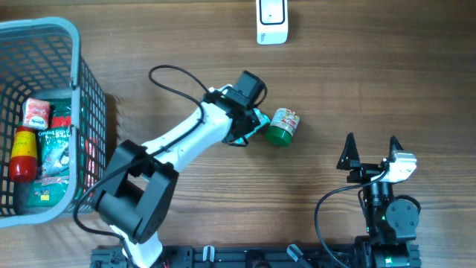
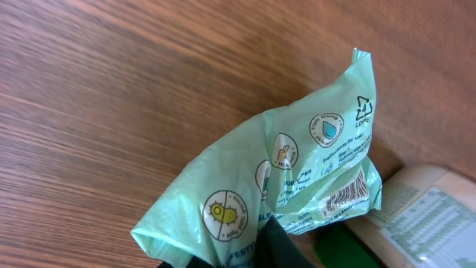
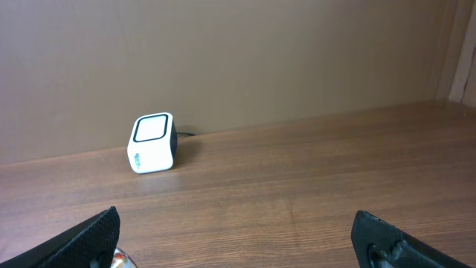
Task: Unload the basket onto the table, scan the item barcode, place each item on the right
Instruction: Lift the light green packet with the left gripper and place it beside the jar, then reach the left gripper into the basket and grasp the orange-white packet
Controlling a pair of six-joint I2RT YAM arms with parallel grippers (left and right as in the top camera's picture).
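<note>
- The left gripper (image 1: 255, 125) is seen at the lower end of a pale green packet (image 2: 297, 164), which is tucked against the one dark finger (image 2: 279, 244) that shows in the wrist view. How firm any grip on the packet is cannot be told.
- The long axis of the packet is directed away from the fingers. The barcode (image 2: 346, 195) is printed near its right edge, on the face that is turned away from the table (image 1: 387, 74).
- A green-capped container (image 1: 282, 125) is lying just beside the packet, on the robot's right. In the left wrist view the two appear to touch.
- The scanner (image 1: 271, 22) is placed at the far edge of the table, almost straight ahead of the left gripper and a little to its right, well apart from it. In the right wrist view its window is seen tilted upward and toward the robot.
- It is judged that the packet is to be left on the table beside the container.
- The right gripper (image 1: 370, 151) is spread fully and nothing is held in it. It is parked at the near right, so the left arm is the nearer one to the scanner.
</note>
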